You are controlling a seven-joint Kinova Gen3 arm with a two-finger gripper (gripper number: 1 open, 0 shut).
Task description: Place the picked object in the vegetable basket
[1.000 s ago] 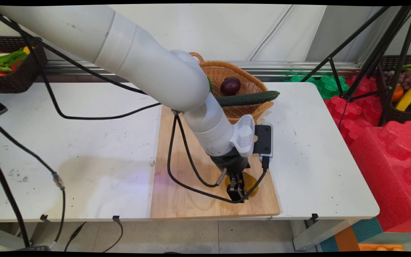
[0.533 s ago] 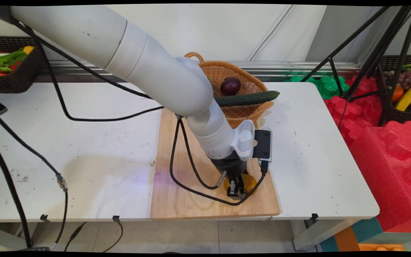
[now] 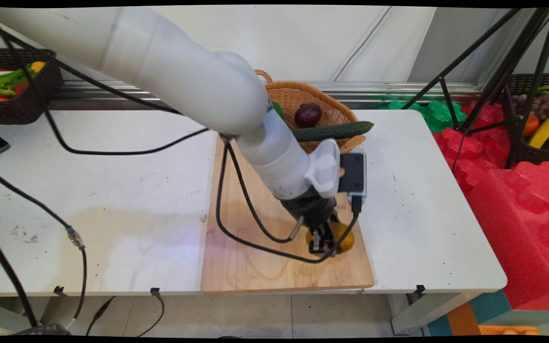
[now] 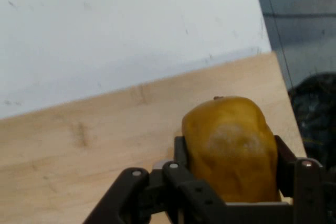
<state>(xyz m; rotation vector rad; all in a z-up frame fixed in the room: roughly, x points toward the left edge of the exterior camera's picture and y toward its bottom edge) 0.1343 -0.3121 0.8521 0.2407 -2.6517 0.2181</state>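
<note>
Gripping a yellow-orange fruit (image 4: 231, 148), the black gripper (image 3: 322, 244) has its two fingers (image 4: 181, 153) closed against the fruit's opposite sides, one pad on each flank; the fruit fills the whole gap between them. Seen from the hand, the fruit is rounded and somewhat lumpy, deep golden yellow with a paler, dull whitish patch on its upper face and a tiny dark stem nub at its far end (what kind of fruit it is cannot be told for certain); its skin looks matte rather than glossy. From above, the fruit (image 3: 343, 238) shows only partly behind the gripper and the black cable (image 3: 236, 238) looped in front of it; whether it rests on the board or is lifted just off it cannot be told. It sits over the right part of a wooden cutting board (image 3: 255, 271), toward the board's near edge; the board lies on the white table (image 3: 112, 200). At the board's far end stands a woven wicker basket (image 3: 336, 112); a dark red onion (image 3: 308, 114) lies inside it, and a long green cucumber (image 3: 336, 131) lies across its front rim, one end reaching out to the right. Both are well apart from the gripper.
</note>
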